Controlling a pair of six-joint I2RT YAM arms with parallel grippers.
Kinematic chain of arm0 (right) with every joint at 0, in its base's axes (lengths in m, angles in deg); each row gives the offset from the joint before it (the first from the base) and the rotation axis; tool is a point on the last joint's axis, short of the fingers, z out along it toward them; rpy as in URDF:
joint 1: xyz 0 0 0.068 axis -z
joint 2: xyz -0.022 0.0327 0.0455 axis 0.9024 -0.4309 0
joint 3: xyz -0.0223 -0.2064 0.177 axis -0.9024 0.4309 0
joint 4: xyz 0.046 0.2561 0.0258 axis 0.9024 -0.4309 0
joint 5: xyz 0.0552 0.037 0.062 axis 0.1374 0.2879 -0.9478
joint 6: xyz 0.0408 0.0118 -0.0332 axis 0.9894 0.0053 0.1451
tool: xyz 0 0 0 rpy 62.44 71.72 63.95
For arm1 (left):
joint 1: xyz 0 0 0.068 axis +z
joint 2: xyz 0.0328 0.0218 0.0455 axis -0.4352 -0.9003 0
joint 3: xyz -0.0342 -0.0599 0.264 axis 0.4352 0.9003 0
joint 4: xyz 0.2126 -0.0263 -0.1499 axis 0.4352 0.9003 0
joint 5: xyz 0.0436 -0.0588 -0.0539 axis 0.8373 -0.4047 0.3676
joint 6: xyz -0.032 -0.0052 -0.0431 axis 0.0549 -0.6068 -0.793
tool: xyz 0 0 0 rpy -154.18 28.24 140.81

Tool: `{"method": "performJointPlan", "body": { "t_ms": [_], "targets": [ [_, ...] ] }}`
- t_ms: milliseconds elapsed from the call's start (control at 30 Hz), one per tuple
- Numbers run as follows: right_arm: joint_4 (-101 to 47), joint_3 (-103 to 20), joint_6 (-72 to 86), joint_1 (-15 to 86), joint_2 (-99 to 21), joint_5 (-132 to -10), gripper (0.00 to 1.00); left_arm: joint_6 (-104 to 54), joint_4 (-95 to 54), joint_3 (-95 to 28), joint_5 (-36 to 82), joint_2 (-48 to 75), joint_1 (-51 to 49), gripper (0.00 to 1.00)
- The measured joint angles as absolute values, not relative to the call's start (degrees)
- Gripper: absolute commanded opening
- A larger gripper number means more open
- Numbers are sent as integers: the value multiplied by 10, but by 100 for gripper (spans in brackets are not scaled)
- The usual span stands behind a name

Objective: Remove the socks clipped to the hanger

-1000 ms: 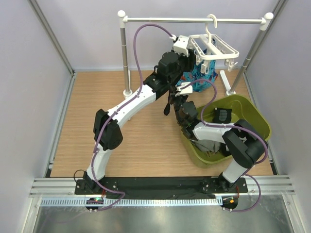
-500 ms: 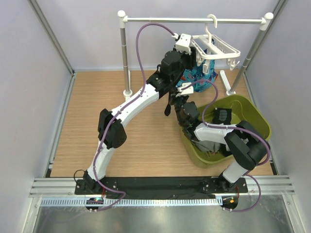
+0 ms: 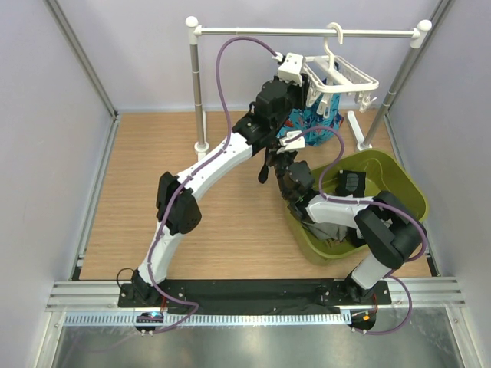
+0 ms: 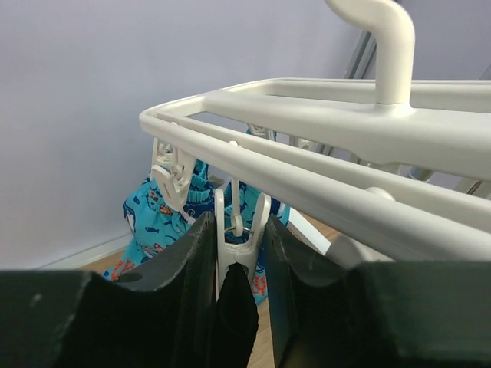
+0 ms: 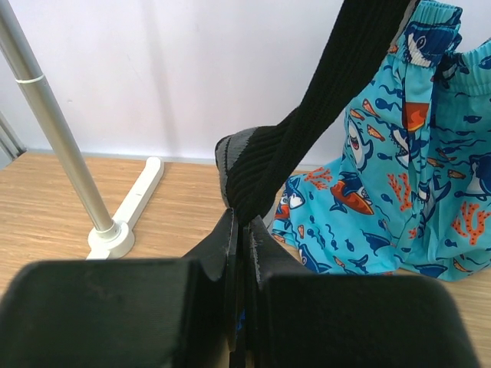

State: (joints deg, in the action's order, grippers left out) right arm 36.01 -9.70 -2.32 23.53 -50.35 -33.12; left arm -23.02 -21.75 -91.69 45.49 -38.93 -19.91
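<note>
The white hanger [image 3: 343, 77] hangs by its hook from the rail; its frame fills the left wrist view [image 4: 307, 115]. My left gripper [image 3: 299, 93] is open, its fingers close on either side of a white clip peg [image 4: 239, 249] that grips the top of a black sock [image 4: 234, 307]. My right gripper [image 3: 276, 157] is shut on the lower end of that black sock [image 5: 307, 138], which runs up taut toward the hanger. More socks [image 3: 350, 182] lie in the green basket [image 3: 406, 192].
A bright blue fish-patterned cloth [image 3: 318, 123] hangs from the hanger behind the sock [image 5: 399, 153]. The white rail stand [image 3: 307, 32] has a post [image 3: 198, 84] at the left and a slanted leg at the right. Walls close in on both sides.
My left arm has moved slightly right and up, bringing its fingers around the clip peg. The right arm has kept hold of the sock and stayed in place.
</note>
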Motion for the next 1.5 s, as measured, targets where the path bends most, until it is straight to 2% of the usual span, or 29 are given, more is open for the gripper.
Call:
{"method": "performJointPlan", "body": {
  "t_ms": [33, 67, 133, 500, 533, 600, 633, 733, 867, 1133, 1267, 1500],
  "targets": [
    [360, -97, -23, 235, -504, -331, 1, -230, -217, -919, 455, -389, -199, 27],
    [360, -97, -24, 235, -504, -331, 1, -231, -217, -922, 455, -390, -199, 14],
    [360, -97, -24, 235, -504, -331, 1, -233, -217, -926, 455, -392, -200, 1],
    [360, -97, -24, 234, -504, -331, 1, -247, -215, -931, 459, -401, -199, 0],
    [360, -97, -24, 234, -504, -330, 1, -251, -214, -931, 459, -401, -199, 1],
    [360, -96, -24, 234, -504, -329, 1, -257, -214, -931, 458, -401, -199, 16],
    [360, -95, -24, 234, -504, -328, 1, -259, -214, -931, 458, -401, -199, 28],
    [361, -93, -24, 234, -504, -326, 1, -266, -214, -931, 458, -401, -199, 36],
    [361, -91, -24, 234, -504, -325, 1, -270, -211, -931, 460, -401, -199, 39],
    [360, -91, -25, 234, -503, -325, 1, -272, -208, -932, 467, -401, -199, 35],
    [360, -90, -25, 234, -503, -325, 1, -272, -206, -932, 468, -401, -199, 41],
    [360, -90, -25, 234, -503, -325, 1, -272, -205, -932, 470, -401, -200, 43]
  ]
}}
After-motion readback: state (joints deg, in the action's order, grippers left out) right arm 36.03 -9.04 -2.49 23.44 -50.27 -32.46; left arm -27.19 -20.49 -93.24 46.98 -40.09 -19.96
